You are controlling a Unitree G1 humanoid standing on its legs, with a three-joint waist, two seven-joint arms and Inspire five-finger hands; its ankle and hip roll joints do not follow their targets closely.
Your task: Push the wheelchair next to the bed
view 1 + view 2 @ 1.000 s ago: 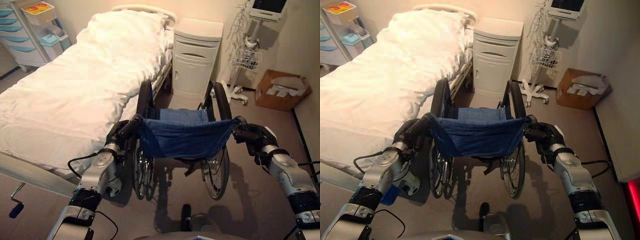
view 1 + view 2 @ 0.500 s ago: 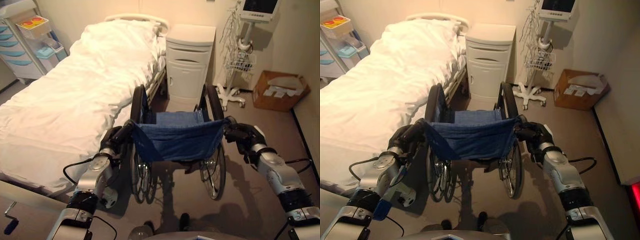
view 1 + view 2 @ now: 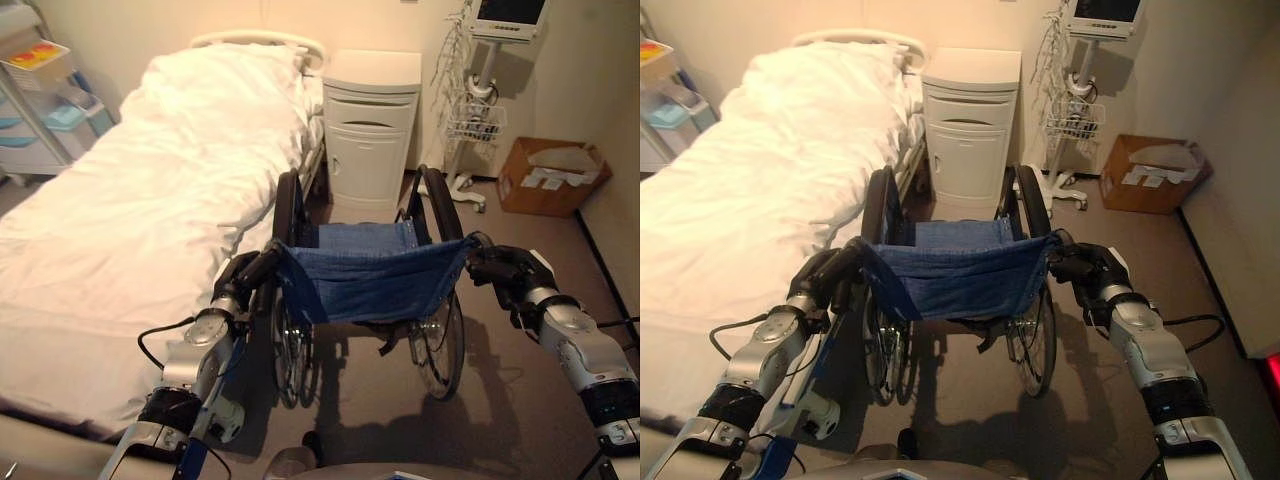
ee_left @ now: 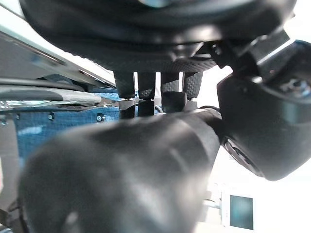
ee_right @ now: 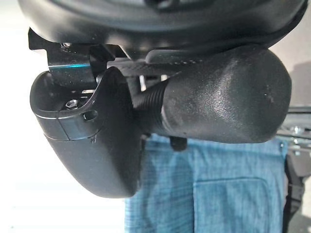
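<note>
Grey flooring (image 3: 510, 300) runs through a small hospital room holding one bed (image 3: 150, 190) under white linen, one white bedside cabinet (image 3: 370, 125), one monitor stand (image 3: 480, 100) and one cardboard box (image 3: 550, 175). A single wheelchair (image 3: 370, 270) with a blue sling back stands just beside the bed's edge, facing the cabinet. The left hand (image 3: 245, 275) and right hand (image 3: 505, 270) each curl tightly around a push handle (image 5: 218, 97).
</note>
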